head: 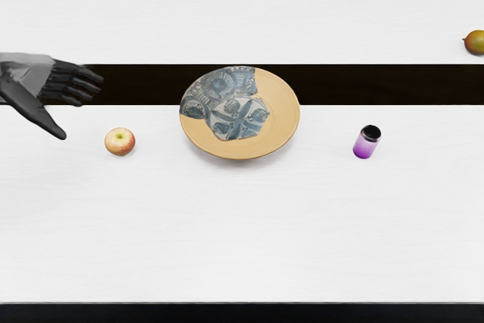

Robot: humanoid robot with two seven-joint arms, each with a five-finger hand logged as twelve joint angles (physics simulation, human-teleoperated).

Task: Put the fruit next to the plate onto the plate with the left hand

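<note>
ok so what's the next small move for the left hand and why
Probably move the left hand right and toward the apple: the hand is open, holding nothing, and the apple sits untouched on the table just left of the plate.

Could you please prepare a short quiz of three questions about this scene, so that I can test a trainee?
1. True or false: the left hand is already grasping the apple.
2. Which thing stands on the table to the picture's right of the plate? A) a purple jar B) a metal spoon C) a blue cup
3. Fill the gap: in the picture, the apple lies on the ____ side of the plate.

Key
1. False. The hand is open and apart from the apple.
2. A
3. left
</note>
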